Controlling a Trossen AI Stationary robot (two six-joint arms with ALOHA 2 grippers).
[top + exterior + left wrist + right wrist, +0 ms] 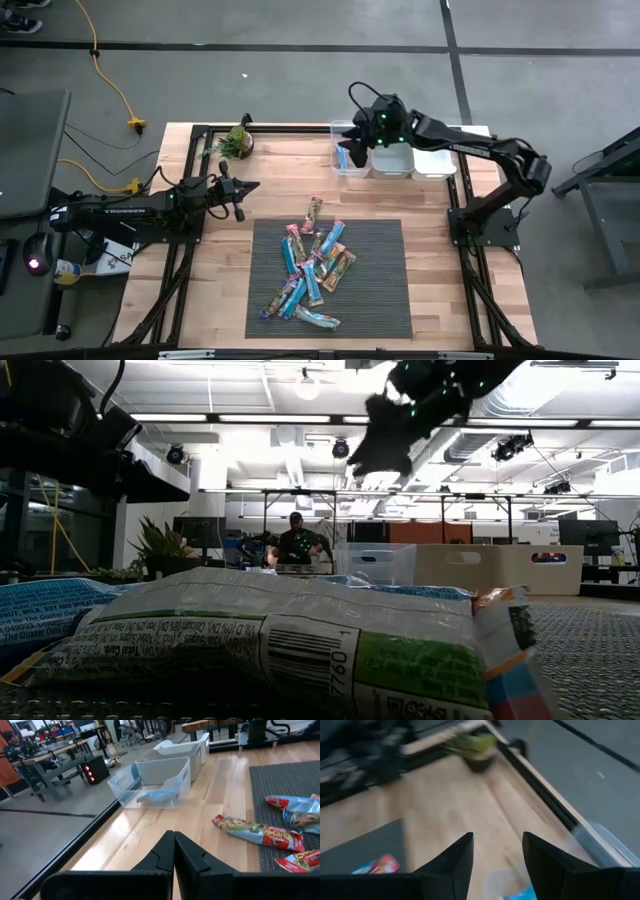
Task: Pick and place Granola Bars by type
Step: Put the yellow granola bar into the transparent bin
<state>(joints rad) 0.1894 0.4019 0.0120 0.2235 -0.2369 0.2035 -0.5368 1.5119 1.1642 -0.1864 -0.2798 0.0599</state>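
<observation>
My left gripper (243, 187) rests over bare wood left of the dark ribbed mat (380, 300), fingers pressed together and holding nothing. Far behind it, at the table's far-left edge, stands a small potted green plant (237, 141).

The shiny wrapped granola bars (312, 270) lie heaped on the mat's left half, overlapping. Most run with their long axes on a diagonal from near-left to far-right; one pale blue bar (318, 320) at the near end lies almost crosswise. One pink-and-green bar (313, 214) lies across the mat's far edge, partly on the wood, long axis running near to far. The mat's right half is open, as is the wooden strip on either side.

My right gripper (357, 131) hangs above the clear plastic bin (336, 160), the leftmost of three bins in a row at the far edge; its fingers (452, 865) stand apart and empty. A light blue bar (156, 796) lies flat in that bin. The two white bins (412, 163) adjoin it to the right.
</observation>
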